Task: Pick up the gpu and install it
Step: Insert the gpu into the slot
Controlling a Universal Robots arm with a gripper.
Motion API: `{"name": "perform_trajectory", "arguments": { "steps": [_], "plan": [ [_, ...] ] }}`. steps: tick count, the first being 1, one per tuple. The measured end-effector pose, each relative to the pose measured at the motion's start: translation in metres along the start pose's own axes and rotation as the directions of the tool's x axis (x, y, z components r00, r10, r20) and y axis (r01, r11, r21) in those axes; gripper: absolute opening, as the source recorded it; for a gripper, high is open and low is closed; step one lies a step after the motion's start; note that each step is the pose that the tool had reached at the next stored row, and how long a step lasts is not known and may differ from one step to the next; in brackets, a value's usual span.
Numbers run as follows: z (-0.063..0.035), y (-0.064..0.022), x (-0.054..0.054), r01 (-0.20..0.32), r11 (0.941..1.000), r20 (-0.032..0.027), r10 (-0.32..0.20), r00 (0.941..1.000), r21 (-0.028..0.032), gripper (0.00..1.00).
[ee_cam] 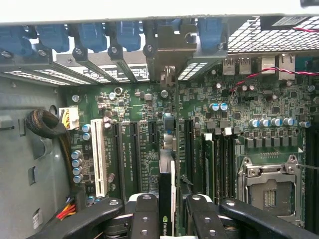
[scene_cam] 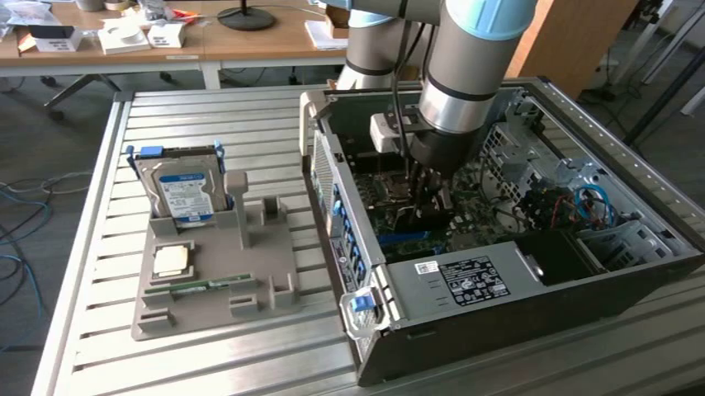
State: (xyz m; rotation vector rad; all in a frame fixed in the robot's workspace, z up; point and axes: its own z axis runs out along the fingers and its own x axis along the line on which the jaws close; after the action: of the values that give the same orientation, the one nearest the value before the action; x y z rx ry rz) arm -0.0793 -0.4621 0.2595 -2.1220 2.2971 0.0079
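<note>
Install step in hand. My gripper [ee_cam: 171,201] is inside the computer case [scene_cam: 463,330], fingers [ee_cam: 146,214] narrowed on the gpu [ee_cam: 167,221], held edge-on over the motherboard [ee_cam: 134,99] slots [ee_cam: 135,159]. Contact: can't tell. Seating needs the edge square over one slot and the bracket [ee_cam: 172,50] lined up at the rear.

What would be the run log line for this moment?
gripper: shut on gpu | gpu: on edge, over motherboard slots | where: inside open case | seated: cannot tell
</note>
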Motion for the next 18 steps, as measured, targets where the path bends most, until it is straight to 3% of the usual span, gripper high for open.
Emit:
{"name": "perform_trajectory", "arguments": {
  "steps": [18],
  "plan": [
    [0.0015,0.0001,0.0022,0.0,1.0,0.0,0.0,1.0,0.0,0.26]
  ]
}}
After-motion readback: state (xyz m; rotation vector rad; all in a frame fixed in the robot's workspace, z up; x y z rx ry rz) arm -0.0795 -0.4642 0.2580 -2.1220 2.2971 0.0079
